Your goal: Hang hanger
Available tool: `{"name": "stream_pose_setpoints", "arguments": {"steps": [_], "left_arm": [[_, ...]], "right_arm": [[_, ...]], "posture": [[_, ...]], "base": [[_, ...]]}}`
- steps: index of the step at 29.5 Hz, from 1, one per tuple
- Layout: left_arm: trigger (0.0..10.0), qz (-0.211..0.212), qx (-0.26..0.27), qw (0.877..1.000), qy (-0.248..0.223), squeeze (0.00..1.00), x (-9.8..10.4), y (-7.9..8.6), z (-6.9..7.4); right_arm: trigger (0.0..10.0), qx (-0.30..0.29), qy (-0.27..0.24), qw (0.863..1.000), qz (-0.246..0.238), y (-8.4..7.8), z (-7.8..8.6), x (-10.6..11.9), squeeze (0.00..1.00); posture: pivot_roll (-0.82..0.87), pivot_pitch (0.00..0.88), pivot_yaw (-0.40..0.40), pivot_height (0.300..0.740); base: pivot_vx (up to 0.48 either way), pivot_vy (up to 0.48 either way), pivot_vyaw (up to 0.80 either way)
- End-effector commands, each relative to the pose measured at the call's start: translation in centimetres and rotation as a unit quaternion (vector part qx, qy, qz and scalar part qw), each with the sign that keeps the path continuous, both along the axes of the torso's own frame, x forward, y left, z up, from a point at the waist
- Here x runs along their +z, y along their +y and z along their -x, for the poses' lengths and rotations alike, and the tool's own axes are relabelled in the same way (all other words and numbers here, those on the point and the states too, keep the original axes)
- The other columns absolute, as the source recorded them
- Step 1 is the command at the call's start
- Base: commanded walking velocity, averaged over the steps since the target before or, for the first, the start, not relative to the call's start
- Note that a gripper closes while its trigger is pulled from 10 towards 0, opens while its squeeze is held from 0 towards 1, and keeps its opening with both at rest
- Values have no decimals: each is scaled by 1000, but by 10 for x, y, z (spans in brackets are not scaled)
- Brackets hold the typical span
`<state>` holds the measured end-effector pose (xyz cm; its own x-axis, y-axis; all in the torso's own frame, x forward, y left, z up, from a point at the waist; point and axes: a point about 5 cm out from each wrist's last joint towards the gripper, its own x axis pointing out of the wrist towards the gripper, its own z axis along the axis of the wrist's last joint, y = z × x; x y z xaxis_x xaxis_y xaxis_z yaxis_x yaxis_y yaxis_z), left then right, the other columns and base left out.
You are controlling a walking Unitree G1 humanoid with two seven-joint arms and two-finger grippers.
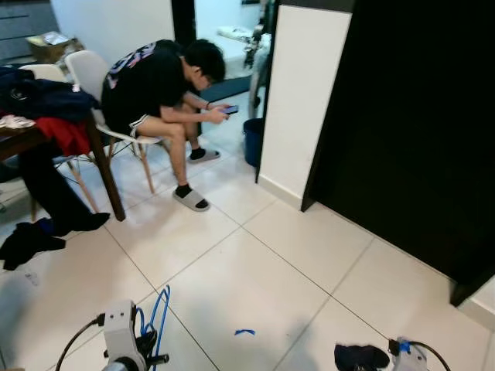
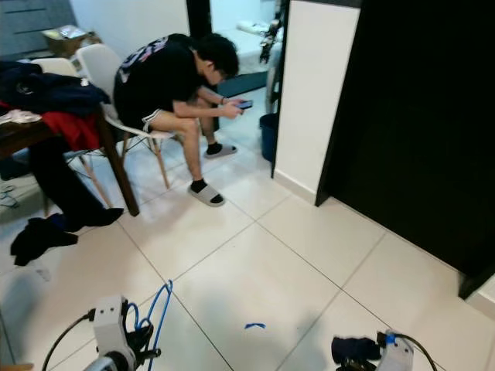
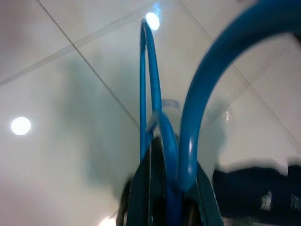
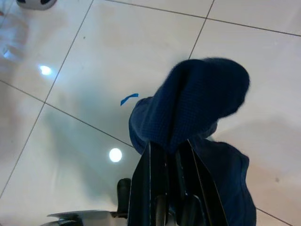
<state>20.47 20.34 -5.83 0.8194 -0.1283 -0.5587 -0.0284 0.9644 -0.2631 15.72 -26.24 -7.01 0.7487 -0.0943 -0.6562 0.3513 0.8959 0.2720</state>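
A blue wire hanger sticks up from my left gripper at the bottom left of the head views. In the left wrist view the hanger runs between the black fingers, which are shut on it. My right gripper is shut on a dark navy garment; the same garment shows at the bottom right of the head views, low over the white tiled floor.
A person sits bent over a phone on a white chair. A dark table piled with clothes stands at the left, dark clothes on the floor beneath. A white wall panel and black cabinet stand right. Blue tape scrap lies on tiles.
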Motion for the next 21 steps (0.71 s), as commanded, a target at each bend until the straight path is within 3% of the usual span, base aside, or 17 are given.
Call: {"name": "stream_pose_setpoints", "arguments": {"steps": [1, 9, 13, 21], "left_arm": [[10000, -9, -12, 1000, -4, 0, 1, 0, -1], [10000, -9, -18, 1000, -15, 0, 5, 6, -4], [10000, -10, -30, 999, -35, 0, 10, 2, -12], [10000, -8, -35, 998, -42, 0, 12, -2, -14]], "right_arm": [[10000, 6, -7, 1000, 2, 1, 0, 0, 0], [10000, 25, -25, 999, 12, 10, -5, 2, 0], [10000, 46, -45, 998, 19, 12, -13, 6, 0], [10000, 53, -56, 997, 20, 9, -18, 11, 0]], "posture": [[93, 0, -42, 740], [82, 0, -30, 740], [80, 0, -23, 740], [84, 0, -25, 740]], "base": [[394, 0, 0], [480, 0, 0], [480, 0, 800], [480, 0, 800]]}}
